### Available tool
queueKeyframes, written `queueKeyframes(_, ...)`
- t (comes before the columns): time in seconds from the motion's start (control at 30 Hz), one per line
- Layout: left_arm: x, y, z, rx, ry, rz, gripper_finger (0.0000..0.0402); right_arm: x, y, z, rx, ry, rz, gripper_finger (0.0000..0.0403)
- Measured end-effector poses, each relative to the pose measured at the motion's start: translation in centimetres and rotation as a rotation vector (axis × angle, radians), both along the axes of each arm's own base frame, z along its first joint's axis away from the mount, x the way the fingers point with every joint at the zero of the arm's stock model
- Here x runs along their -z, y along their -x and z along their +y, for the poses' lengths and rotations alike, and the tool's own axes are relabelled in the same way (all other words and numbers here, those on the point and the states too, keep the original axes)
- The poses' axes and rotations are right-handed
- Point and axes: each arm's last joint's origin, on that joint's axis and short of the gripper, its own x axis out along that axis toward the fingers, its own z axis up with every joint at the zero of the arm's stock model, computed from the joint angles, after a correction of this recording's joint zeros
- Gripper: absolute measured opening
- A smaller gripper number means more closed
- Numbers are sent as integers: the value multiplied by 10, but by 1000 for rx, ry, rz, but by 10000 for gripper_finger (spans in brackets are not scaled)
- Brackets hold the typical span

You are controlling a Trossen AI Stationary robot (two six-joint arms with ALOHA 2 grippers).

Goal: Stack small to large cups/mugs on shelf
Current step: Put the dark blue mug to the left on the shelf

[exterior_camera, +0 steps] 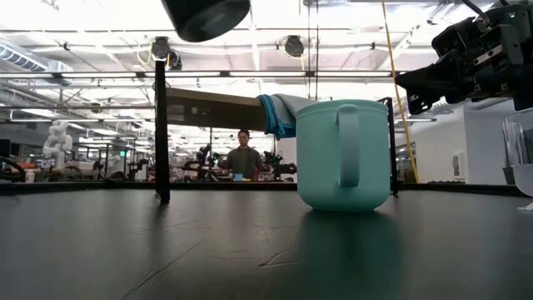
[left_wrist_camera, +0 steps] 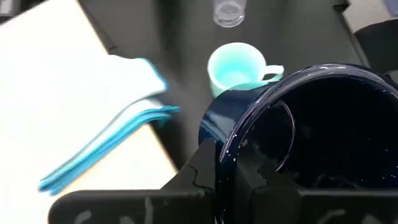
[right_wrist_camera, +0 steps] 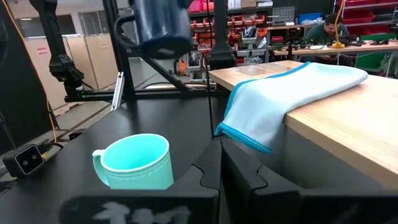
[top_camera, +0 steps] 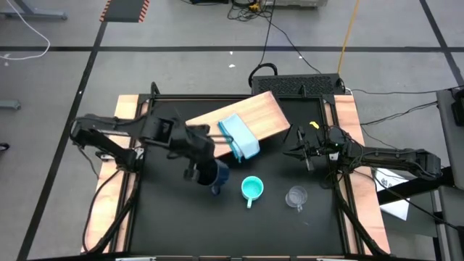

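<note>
While my left claw (top_camera: 197, 171) hangs over the black table (top_camera: 167, 225), its fingers are clamped on the rim of the navy mug (top_camera: 215, 175), one finger (left_wrist_camera: 198, 180) outside the wall and the other (left_wrist_camera: 254, 182) inside. From above, the mug looks as if it sat on the table just beside the shelf (top_camera: 239, 122). The level view corrects that: only the mug's dark base (exterior_camera: 206, 17) shows at the upper edge, well above the tabletop, with its upper part and my claw cut off. My left wrist camera looks into the mug (left_wrist_camera: 317, 143), which hides most of what lies beyond it. Past its rim I see the turquoise cup (left_wrist_camera: 235, 67) and, farther off, the glass mug (left_wrist_camera: 228, 12), partly cut off.

Right of my left claw, the blue cloth (top_camera: 240, 136) drapes over the shelf's near edge. The turquoise cup (top_camera: 251, 189) stands upright on the table just beyond the navy mug, and the glass mug (top_camera: 296, 196) stands to its right, apart from it. In the level view the turquoise cup (exterior_camera: 342, 155) fills the middle, and the glass mug (exterior_camera: 521, 150) is a faint sliver at the edge.

My right claw (top_camera: 301, 154) waits in the air beside the shelf's right end. Its fingers (right_wrist_camera: 245, 174) sit close together with nothing between them. Its camera shows the lifted navy mug (right_wrist_camera: 160, 25), the turquoise cup (right_wrist_camera: 137, 163), and the cloth (right_wrist_camera: 292, 93) hanging off the shelf (right_wrist_camera: 348, 124).

A person (exterior_camera: 244, 158) sits in the room far behind.
</note>
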Motion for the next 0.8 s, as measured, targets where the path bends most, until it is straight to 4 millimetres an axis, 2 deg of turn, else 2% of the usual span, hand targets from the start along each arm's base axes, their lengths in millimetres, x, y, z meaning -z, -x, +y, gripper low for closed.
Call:
queueKeyframes(0.17, -23, 4, 16, -24, -19, -54, 15, 0, 0, 0, 0, 3, 0, 0)
queueKeyframes(0.27, -30, 7, 21, -19, -35, -60, 15, 0, 0, 0, 0, 3, 0, 0)
queueKeyframes(0.8, -29, 7, 21, -32, -24, -41, 15, 0, 0, 0, 0, 3, 0, 0)
